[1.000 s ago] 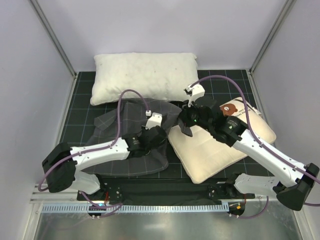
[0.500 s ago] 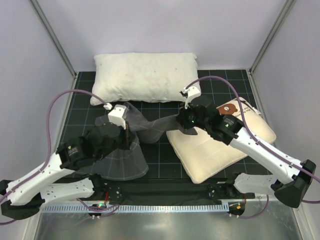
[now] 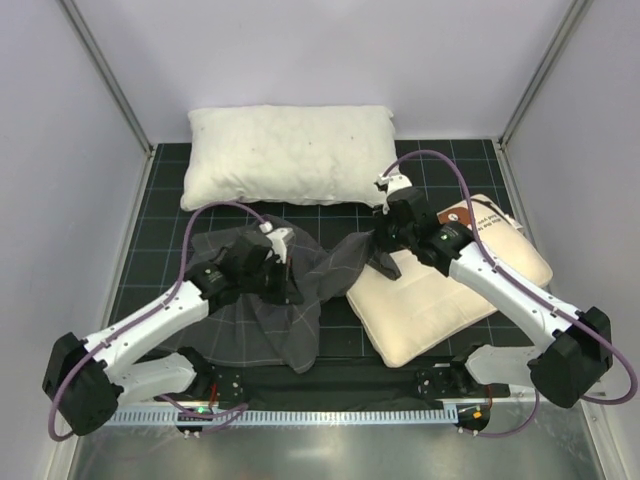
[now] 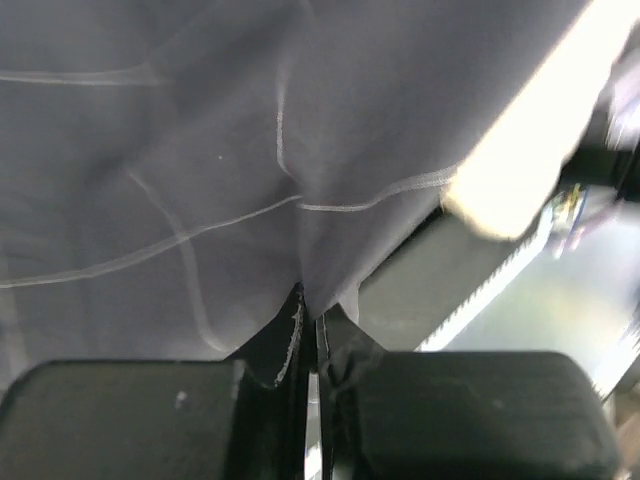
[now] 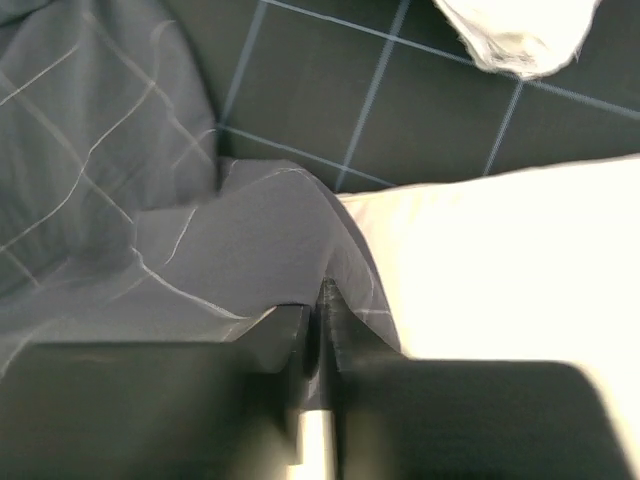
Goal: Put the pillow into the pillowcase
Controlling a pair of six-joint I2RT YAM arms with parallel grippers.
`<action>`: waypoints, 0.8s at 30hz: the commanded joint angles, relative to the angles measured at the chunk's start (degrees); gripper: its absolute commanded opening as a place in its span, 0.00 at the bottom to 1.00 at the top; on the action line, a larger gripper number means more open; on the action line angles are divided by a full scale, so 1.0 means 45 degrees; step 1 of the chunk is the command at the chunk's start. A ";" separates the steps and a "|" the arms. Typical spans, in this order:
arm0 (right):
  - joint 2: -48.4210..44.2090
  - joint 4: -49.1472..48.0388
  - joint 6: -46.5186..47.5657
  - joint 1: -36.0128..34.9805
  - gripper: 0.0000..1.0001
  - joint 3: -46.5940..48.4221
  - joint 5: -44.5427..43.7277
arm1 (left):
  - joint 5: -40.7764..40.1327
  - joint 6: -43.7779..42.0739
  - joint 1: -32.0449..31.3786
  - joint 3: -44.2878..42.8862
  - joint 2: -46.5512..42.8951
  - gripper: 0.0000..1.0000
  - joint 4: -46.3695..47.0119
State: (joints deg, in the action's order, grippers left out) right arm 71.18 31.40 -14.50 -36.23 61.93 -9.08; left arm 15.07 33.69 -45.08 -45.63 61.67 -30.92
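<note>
between two end effectors point(image 3: 290, 285) point(image 3: 381, 262) — one pillowcase point(image 3: 250, 330)

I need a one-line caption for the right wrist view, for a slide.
Right gripper shut on the grey pillowcase edge, beside the cream pillow.

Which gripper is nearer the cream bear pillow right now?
Right. The right gripper is shut on the pillowcase right at the edge of the pillow. The left gripper pinches the pillowcase farther off, apart from the pillow.
</note>
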 commanded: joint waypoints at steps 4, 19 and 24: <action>0.0062 -0.1840 0.0058 0.0843 0.50 -0.0520 -0.0051 | 0.1924 0.2354 0.3082 0.2051 0.0162 0.08 0.3972; -0.3079 -0.2094 0.0547 0.1195 0.66 -0.1965 0.0648 | -0.0828 0.1655 0.4217 0.1431 0.4417 0.14 0.5542; -0.3727 -0.2172 0.0508 0.1215 0.60 -0.1966 0.3143 | -0.1784 0.1186 0.4217 0.0902 0.5415 0.15 0.5484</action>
State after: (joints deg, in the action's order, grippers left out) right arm 55.94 23.92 -12.73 -30.94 53.32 -3.42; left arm 11.92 41.65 -26.33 -38.63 84.73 -9.08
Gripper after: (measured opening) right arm 0.603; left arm 0.144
